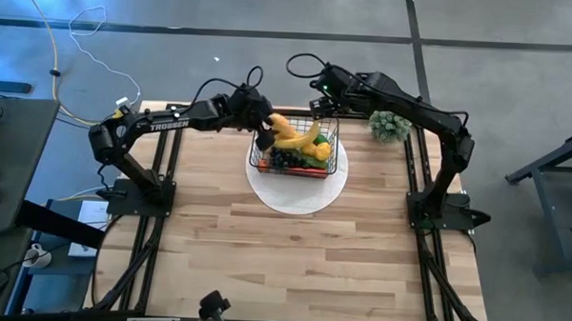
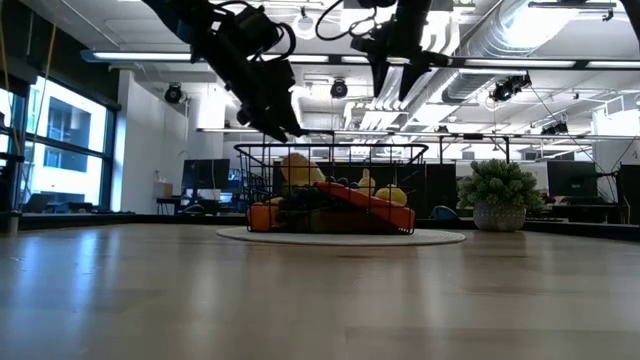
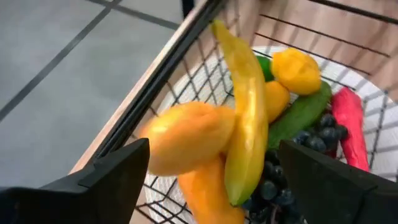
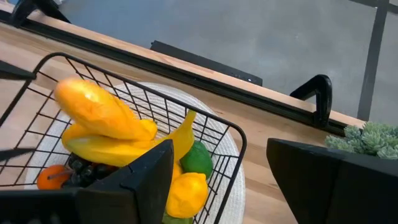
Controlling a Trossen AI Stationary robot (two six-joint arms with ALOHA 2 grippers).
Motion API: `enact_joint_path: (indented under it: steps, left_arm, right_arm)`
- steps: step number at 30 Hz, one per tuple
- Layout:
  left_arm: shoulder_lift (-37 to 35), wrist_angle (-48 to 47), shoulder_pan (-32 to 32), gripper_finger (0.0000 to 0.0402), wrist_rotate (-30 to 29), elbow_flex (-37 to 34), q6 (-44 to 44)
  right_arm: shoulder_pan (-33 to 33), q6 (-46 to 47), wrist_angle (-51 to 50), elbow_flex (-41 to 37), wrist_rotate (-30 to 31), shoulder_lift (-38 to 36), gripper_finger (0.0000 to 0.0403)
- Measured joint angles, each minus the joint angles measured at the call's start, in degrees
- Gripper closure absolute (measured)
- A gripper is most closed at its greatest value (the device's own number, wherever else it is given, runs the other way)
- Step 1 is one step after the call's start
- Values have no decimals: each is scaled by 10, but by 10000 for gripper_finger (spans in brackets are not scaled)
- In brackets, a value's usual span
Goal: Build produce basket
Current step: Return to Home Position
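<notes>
The black wire basket (image 1: 332, 162) stands on a round white disc (image 1: 294, 194) near the table's far edge. It holds a yellow banana (image 3: 249, 124) lying over an orange mango (image 3: 186, 137), lemons (image 3: 297, 70), a green cucumber (image 3: 298, 115), a red chilli (image 3: 348, 121), dark grapes (image 3: 317, 137) and a green pepper (image 4: 198, 158). My left gripper (image 1: 265, 136) hangs open over the basket's left rim, above the produce. My right gripper (image 1: 324, 107) is open too and hovers above the basket's far rim (image 4: 239, 140). In the low view the left gripper's fingertips reach down to the basket's rim and the right gripper (image 2: 392, 95) stays clear above the basket (image 2: 330, 150).
A bushy green plant clump (image 1: 389, 126) sits in a pot to the right of the basket, near the far right corner, close under the right arm. The wooden table (image 1: 292, 266) stretches bare toward the near edge. The far table edge runs just behind the basket.
</notes>
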Motion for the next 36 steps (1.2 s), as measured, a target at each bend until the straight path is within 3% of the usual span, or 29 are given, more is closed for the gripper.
enact_joint_path:
  steps: [7,16,21,32,36]
  left_arm:
    - [-19,-35,-1,56,-63,0,-49]
    - [-111,-125,-16,57,12,0,-68]
    - [-165,-126,-53,57,16,-6,-86]
    - [-330,-16,-171,57,-42,-189,-217]
    - [-390,-5,-220,57,-77,-236,-229]
  right_arm:
    - [0,17,-15,0,-1,0,164]
    - [23,22,-12,0,-12,0,164]
    - [59,3,8,0,-12,0,164]
    - [154,-1,45,0,-12,0,164]
    - [187,-1,57,0,-12,0,164]
